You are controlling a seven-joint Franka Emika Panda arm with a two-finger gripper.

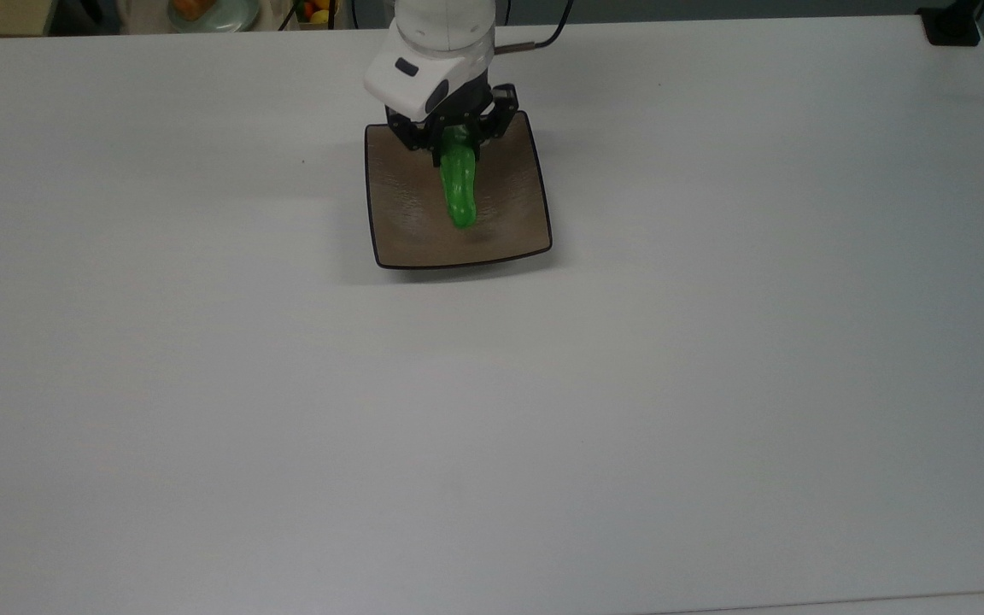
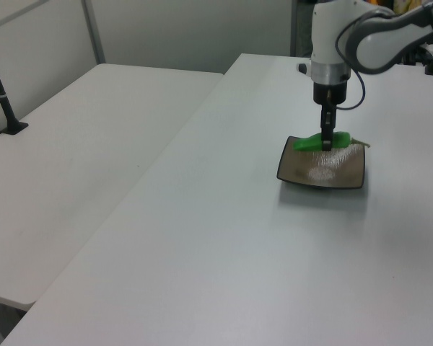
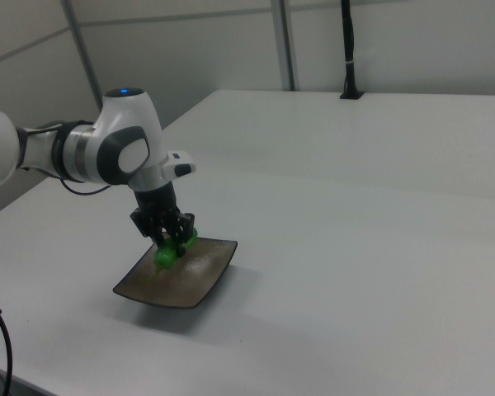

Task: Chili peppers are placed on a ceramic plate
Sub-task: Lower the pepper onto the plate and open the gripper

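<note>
- Nearest you in the top view, the white table [image 1: 492,427] runs bare up to the plate.
- The square brown plate [image 1: 407,231] sits past the table's middle, toward the far edge.
- Your pepper [image 1: 459,190] hangs over the plate's middle (tip pointing near), pinched around its middle.
- Your gripper [image 1: 453,147] is clamped on the pepper, above the plate's far edge.

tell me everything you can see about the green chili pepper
The chili pepper is one glossy, bright green pod, long and wrinkled, shorter than the plate's side. The gripper is shut around its middle, and a thin pale stem pokes out past the fingers in the left view. It lies roughly level over the ceramic plate, its free tip pointing to the plate's middle. Whether it already touches the plate is unclear.
</note>
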